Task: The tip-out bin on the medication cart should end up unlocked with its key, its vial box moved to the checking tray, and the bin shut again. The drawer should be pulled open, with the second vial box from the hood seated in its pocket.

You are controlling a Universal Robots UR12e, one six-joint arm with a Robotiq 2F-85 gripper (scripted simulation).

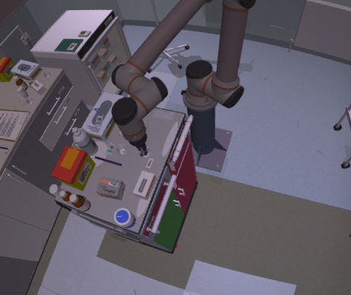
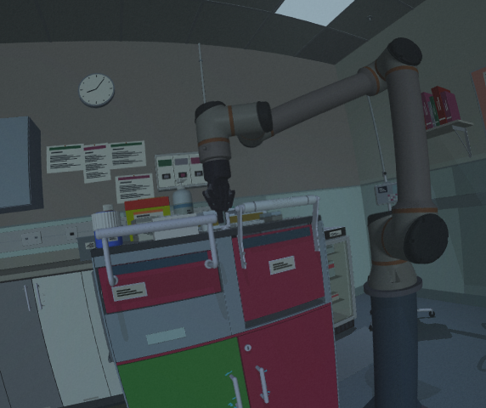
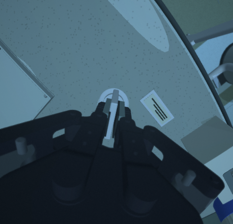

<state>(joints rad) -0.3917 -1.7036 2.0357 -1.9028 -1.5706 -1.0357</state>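
Observation:
My gripper points straight down at the top of the medication cart. Its fingers are clamped on the flat bow of a pale key. The key stands upright in a round lock in the cart top, near the front edge. From the second side camera the gripper is between the two white handle bars. The left red front and the right red front both look closed. A flat tray lies on the cart top near the front.
Behind the cart stand a counter and a glass-fronted cabinet. On the cart top are a red and yellow box, a vial box, bottles, a blue-lidded jar and a small label.

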